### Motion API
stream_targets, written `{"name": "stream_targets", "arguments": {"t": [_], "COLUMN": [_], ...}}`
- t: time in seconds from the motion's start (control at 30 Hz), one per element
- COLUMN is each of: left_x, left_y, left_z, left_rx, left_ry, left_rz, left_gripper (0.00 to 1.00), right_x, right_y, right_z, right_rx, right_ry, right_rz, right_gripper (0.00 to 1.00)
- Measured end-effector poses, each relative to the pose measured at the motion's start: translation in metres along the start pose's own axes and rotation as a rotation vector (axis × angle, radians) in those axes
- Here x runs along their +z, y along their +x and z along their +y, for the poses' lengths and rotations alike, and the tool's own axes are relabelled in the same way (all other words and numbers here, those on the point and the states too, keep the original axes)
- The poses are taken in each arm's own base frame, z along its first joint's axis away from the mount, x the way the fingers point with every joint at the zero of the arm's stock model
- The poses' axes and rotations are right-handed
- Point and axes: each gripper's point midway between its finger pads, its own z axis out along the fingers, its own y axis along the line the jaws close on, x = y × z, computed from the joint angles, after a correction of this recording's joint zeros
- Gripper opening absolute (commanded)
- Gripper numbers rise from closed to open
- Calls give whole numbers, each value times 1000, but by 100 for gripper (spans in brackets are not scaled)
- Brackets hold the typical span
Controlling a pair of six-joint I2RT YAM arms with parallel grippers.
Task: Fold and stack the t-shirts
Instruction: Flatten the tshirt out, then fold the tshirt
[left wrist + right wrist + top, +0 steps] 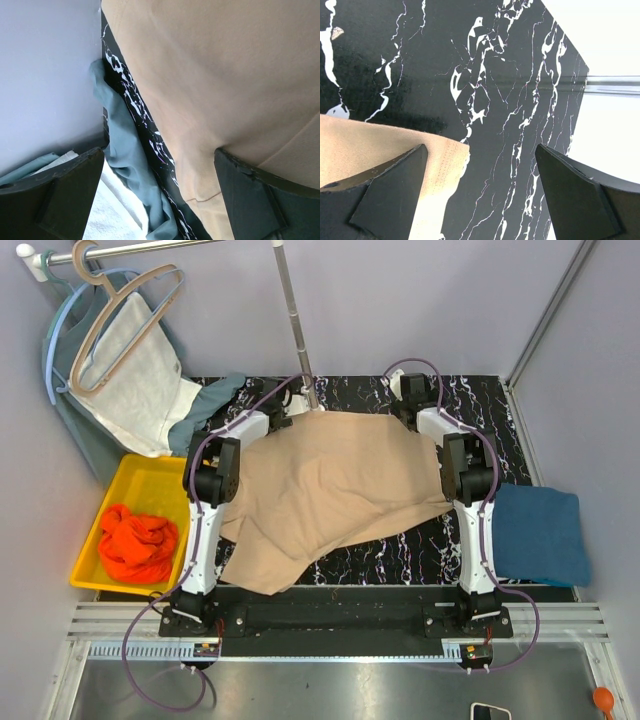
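Observation:
A beige-tan t-shirt (330, 485) lies spread and rumpled across the black marble table (400, 550), between my two arms. My left gripper (293, 412) hovers open over its far left edge. In the left wrist view the beige cloth (225, 75) runs under the right finger of that gripper (160, 200). My right gripper (408, 390) is open at the far right corner; a beige corner (445, 165) lies beside its left finger, with the gripper (480, 195) over bare marble. A dark teal-blue t-shirt (540, 535) lies folded at the right. An orange-red t-shirt (137, 543) is bunched in the yellow bin (150, 475).
A white towel-like cloth (135, 375) and a grey-green garment (215, 400) hang from hangers at the back left; the garment (125, 150) drapes onto the table's edge. A metal pole (295, 320) stands at the back centre. Walls enclose the table on three sides.

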Motion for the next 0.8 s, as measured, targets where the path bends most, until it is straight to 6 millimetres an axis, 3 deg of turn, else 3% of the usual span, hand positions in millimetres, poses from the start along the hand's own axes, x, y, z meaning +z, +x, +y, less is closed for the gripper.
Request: {"name": "stream_targets", "arguments": {"t": [0.2, 0.43, 0.57, 0.8], "left_x": [1, -19, -45, -108], "left_y": [9, 34, 49, 63], "left_z": [4, -1, 0, 31], "left_rx": [-52, -100, -109, -173], "left_ry": [-74, -91, -96, -174], "left_rz": [7, 44, 61, 33], "left_gripper": [99, 99, 99, 99], "right_x": [-4, -26, -41, -84], "right_y": [4, 19, 23, 13], "right_z": [1, 7, 14, 19], "right_rx": [6, 0, -11, -19], "right_ry": [-1, -28, -47, -65], "right_rz": [-4, 18, 24, -8], "right_gripper": [100, 100, 100, 100]}}
